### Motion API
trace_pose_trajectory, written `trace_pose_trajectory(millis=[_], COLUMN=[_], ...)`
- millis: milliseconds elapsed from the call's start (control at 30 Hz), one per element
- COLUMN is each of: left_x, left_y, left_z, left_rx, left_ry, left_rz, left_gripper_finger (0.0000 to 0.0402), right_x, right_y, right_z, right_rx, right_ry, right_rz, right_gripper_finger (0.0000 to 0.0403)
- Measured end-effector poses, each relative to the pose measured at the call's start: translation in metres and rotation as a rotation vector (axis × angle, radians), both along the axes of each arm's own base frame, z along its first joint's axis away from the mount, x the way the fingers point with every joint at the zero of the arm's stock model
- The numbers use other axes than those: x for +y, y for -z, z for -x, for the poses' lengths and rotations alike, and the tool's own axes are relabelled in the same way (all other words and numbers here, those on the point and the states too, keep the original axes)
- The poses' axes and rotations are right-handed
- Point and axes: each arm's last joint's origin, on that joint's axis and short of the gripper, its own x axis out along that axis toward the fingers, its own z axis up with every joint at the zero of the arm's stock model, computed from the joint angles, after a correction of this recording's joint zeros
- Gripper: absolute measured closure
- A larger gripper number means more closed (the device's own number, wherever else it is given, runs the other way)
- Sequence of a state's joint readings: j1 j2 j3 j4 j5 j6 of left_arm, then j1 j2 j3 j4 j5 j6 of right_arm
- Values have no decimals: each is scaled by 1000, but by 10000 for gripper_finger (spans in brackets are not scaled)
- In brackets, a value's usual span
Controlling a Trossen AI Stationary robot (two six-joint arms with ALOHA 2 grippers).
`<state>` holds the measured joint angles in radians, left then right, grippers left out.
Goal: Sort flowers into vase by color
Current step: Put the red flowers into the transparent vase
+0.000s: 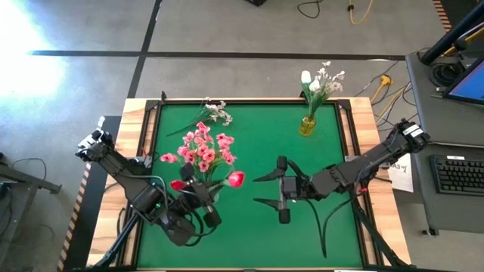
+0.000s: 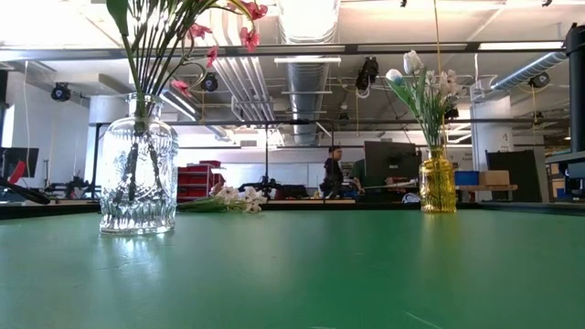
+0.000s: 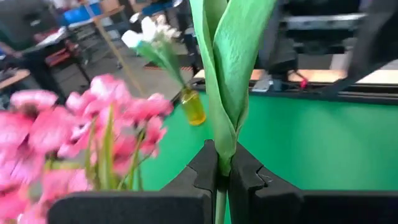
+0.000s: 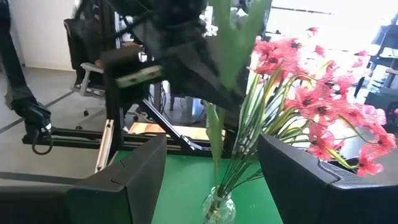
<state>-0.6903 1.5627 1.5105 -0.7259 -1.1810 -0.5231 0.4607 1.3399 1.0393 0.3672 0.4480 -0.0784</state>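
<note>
Left gripper (image 1: 198, 202) is clamped on a red tulip's stem (image 3: 219, 155) beside the clear vase (image 2: 138, 178) of pink flowers (image 1: 200, 147), while the right gripper (image 1: 281, 191) waits spread wide mid-table. Lowered off-line, I judge the stem could snag the crowded pink stems. The high and low views show white sprays (image 2: 228, 197) lying on the green table (image 2: 302, 274).

Bright overhead light, floor glare, blurred pink blossoms (image 3: 93, 124)

Two dark jointed arms with black cables, angular claws.
</note>
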Motion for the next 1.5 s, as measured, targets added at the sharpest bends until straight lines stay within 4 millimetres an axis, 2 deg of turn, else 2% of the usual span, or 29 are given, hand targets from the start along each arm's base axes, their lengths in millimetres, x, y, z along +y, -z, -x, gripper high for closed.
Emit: trace_pose_trajectory(millis=[200,367,500,600,667,767,1033,1167,1500], left_x=[-7,-8,2,8,10,16,43,52,60], left_y=[-13,-37,-55,-59,-54,-36,3,13,45], left_z=[-9,-16,-8,1,5,12,48,59,69], left_rx=[0,-73,-114,-144,-171,-207,-318,-370,-290], left_ry=[139,345,405,407,416,419,393,388,395], left_rz=[-39,-67,-79,-66,-51,-33,89,131,77], left_gripper_finger=[401,401,401,401,401,401,401,401,401], right_x=[-3,-3,-3,-3,-3,-3,-3,-3,-3], right_y=[0,0,2,5,5,5,6,6,6], right_z=[-1,-1,-1,-1,-1,-1,-1,-1,-1], right_rx=[0,2,16,39,46,47,54,55,54], right_ry=[10,10,10,10,10,9,10,10,11], right_rz=[0,0,-4,-8,-4,-3,-1,0,0], right_gripper_finger=[156,156,158,157,156,154,155,154,153])
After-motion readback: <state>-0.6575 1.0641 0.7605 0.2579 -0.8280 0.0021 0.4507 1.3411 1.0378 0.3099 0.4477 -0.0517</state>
